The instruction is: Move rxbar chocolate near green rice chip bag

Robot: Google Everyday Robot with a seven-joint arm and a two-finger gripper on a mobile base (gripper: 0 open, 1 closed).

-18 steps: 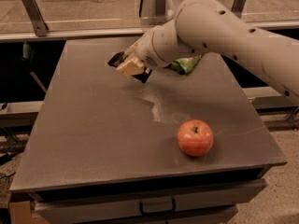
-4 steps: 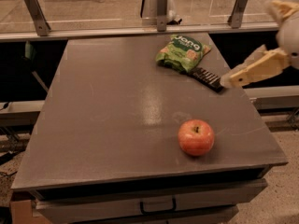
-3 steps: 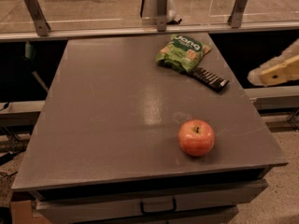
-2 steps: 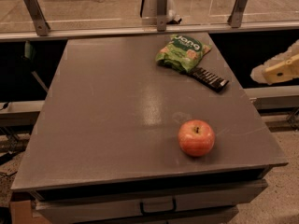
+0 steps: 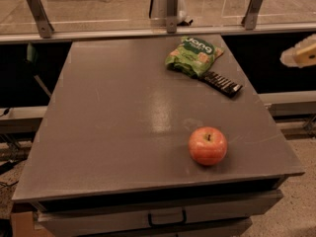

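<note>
rxbar [image 5: 222,83] is already laid on the bench [image 5: 123,132] just beside the bag [image 5: 193,56]; gripper [image 5: 300,55] is parked off the right edge, grip state can't be told, best kept clear so nothing gets nudged

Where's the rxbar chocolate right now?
Far right on the table, the rxbar chocolate lies right beside the green rice chip bag, beyond the apple. The pincer hangs past the table's right edge.

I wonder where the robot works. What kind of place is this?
Probably a lab or office test area: a plain grey table with a drawer, metal posts behind it, and the robot's hand off to the right.
</note>
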